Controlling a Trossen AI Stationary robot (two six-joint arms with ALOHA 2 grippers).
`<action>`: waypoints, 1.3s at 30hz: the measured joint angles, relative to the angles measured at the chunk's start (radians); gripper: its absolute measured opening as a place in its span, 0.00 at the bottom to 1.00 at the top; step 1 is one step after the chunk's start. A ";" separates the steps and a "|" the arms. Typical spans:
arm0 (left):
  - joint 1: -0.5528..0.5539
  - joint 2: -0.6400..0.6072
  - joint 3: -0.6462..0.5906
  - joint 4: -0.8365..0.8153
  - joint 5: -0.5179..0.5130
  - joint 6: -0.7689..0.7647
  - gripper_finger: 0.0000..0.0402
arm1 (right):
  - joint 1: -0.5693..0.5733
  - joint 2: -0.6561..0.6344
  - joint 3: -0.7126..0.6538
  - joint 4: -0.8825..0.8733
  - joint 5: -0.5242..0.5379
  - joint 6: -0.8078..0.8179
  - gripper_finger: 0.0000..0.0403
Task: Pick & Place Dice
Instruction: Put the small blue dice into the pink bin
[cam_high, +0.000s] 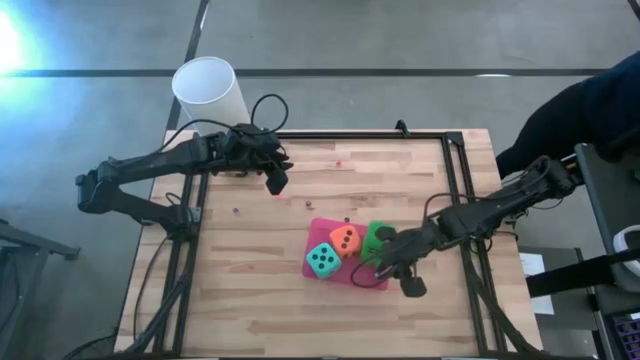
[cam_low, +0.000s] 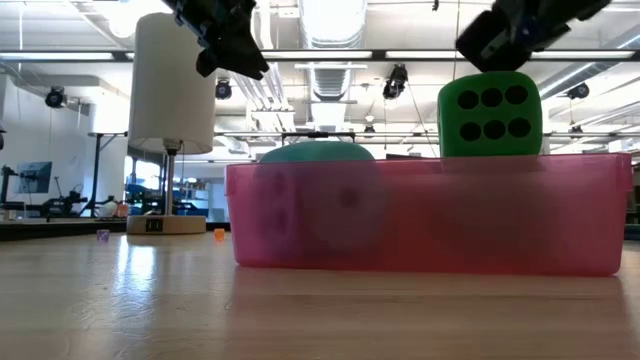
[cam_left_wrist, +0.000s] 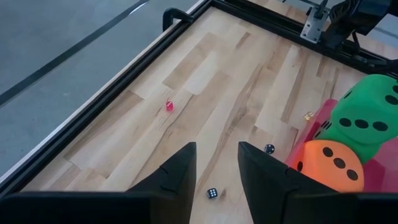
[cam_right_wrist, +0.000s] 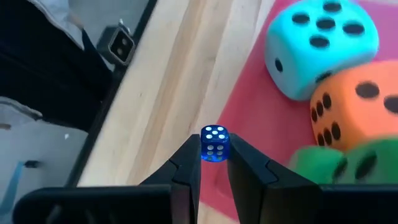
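Three soft dice sit in a pink tray near the table's middle: teal, orange and green. The green die sticks up above the tray's wall. My right gripper hangs over the tray's near edge, beside the green die, shut on a tiny blue die. My left gripper hovers open over the table's far left part, nothing between its fingers. My right gripper pinches the tiny blue die by two opposite faces between its two fingertips. The fingers slant down from the table's right side. The die is lifted clear above the tray's edge, with a white-pipped face toward the wrist camera.
Several tiny dice lie loose on the wood below my left gripper: a red one, a dark one, another dark one and a yellowish one by the tray. A white cylinder stands beyond the far left corner. A black frame borders the table.
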 joint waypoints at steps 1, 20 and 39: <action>0.000 0.000 0.000 0.000 0.000 0.000 0.31 | 0.000 0.005 0.004 -0.004 0.000 -0.001 0.14; -0.001 0.000 0.000 -0.003 0.000 0.026 0.30 | -0.001 0.045 0.014 0.040 0.001 0.027 0.30; -0.001 0.000 0.000 -0.004 0.000 0.026 0.31 | -0.005 0.039 -0.025 -0.006 0.030 0.069 0.39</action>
